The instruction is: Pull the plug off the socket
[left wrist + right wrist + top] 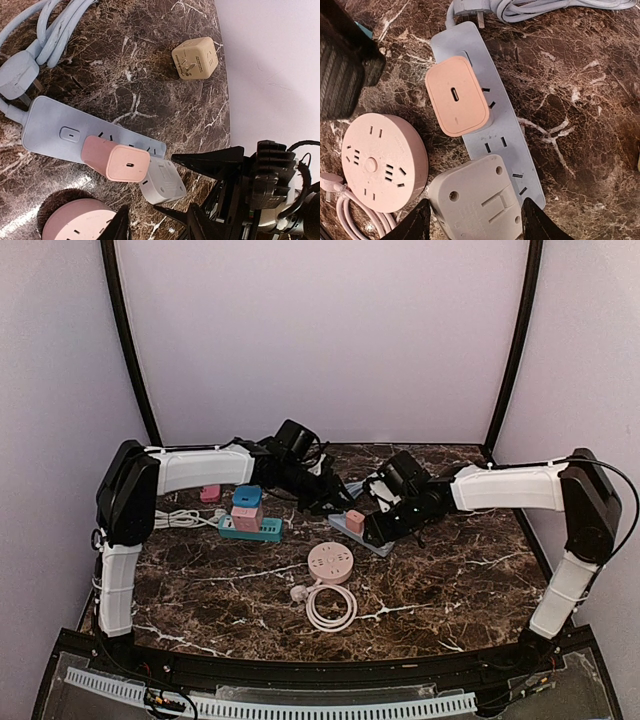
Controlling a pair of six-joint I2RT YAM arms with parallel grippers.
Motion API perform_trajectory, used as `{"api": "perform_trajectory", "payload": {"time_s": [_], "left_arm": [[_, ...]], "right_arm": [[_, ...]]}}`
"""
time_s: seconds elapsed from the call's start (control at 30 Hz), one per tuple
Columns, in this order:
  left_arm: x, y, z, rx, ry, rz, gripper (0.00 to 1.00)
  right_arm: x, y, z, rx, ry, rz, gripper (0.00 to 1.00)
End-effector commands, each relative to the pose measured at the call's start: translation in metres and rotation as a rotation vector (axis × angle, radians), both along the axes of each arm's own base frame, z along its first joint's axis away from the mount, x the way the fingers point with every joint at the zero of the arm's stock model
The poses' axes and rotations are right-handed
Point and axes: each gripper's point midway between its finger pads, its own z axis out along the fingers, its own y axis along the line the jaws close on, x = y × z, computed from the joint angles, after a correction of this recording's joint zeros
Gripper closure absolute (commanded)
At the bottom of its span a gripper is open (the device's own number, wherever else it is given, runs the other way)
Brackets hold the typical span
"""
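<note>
Here, the dark, white-veined marble table (450, 590) is spread beneath both sets of jaws. The long, smooth blue-grey power strip (470, 45) is seen running away from the right gripper (476, 222). The round pink socket (382, 160), a matte disc, lies to one side of those jaws. They are still part open around the flanks of the grey plug (475, 200), a rounded plastic block at the strip's near end. The glossy pink charger (456, 95) stands just beyond. The left gripper (160, 227) is closing, nothing clamped, with the strip just ahead. The pull is best made straight along the pins, without rocking, with the light strip pinned down.
</note>
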Motion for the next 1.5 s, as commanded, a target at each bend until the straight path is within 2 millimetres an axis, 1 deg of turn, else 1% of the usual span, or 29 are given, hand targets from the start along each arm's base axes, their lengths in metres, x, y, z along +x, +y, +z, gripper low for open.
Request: {"api": "perform_trajectory", "payload": {"time_s": [0.0,0.07,0.13,0.23,0.37,0.5,0.6,0.73,0.8,0.93,1.1,1.23,1.33,1.37,1.4,1.43,1.47], "left_arm": [[0.000,-0.005,0.016,-0.037,-0.020,-0.007,0.63],[0.000,-0.004,0.015,-0.034,-0.017,-0.006,0.63],[-0.001,-0.004,0.014,-0.032,-0.013,-0.006,0.63],[0.000,-0.004,0.013,-0.033,-0.011,-0.003,0.63],[0.000,-0.005,0.012,-0.039,-0.006,-0.003,0.63],[-0.001,-0.005,0.012,-0.038,-0.002,-0.004,0.63],[-0.002,-0.006,0.011,-0.046,0.007,-0.003,0.64],[-0.002,-0.009,0.007,-0.062,0.024,-0.007,0.64],[-0.003,-0.011,0.007,-0.073,0.032,-0.010,0.65],[-0.004,-0.016,0.003,-0.092,0.053,-0.012,0.68],[-0.004,-0.021,-0.001,-0.116,0.075,-0.009,0.72],[0.000,-0.025,-0.009,-0.125,0.085,0.000,0.79],[0.001,-0.026,-0.022,-0.119,0.102,0.004,0.86],[0.002,-0.028,-0.022,-0.127,0.101,0.006,0.87],[0.002,-0.028,-0.028,-0.125,0.111,0.006,0.90],[0.003,-0.030,-0.027,-0.137,0.109,0.007,0.91],[0.002,-0.030,-0.032,-0.136,0.117,0.007,0.93]], "right_arm": [[-0.004,-0.006,-0.006,-0.104,-0.035,0.022,0.36],[-0.009,-0.001,-0.005,-0.133,-0.055,0.047,0.32],[-0.010,-0.004,-0.011,-0.171,-0.057,0.043,0.31],[-0.004,-0.010,-0.019,-0.226,-0.069,0.024,0.32],[0.005,-0.007,-0.016,-0.236,-0.101,0.022,0.43],[0.012,-0.003,-0.005,-0.221,-0.132,0.011,0.60],[0.011,0.002,0.002,-0.191,-0.131,0.017,0.69],[0.006,0.005,0.003,-0.161,-0.106,0.022,0.83],[0.003,0.006,0.003,-0.146,-0.092,0.016,0.87],[-0.002,0.011,0.010,-0.091,-0.070,-0.002,0.89],[-0.005,0.015,0.010,-0.052,-0.044,-0.024,0.91],[-0.006,0.016,0.005,-0.041,-0.030,-0.043,0.92],[-0.006,0.014,0.003,-0.049,-0.029,-0.053,0.93],[-0.005,0.014,0.003,-0.053,-0.030,-0.056,0.93],[-0.006,0.013,0.002,-0.056,-0.032,-0.058,0.93],[-0.006,0.013,0.001,-0.060,-0.033,-0.060,0.93],[-0.005,0.012,0.000,-0.065,-0.034,-0.062,0.94]]}}
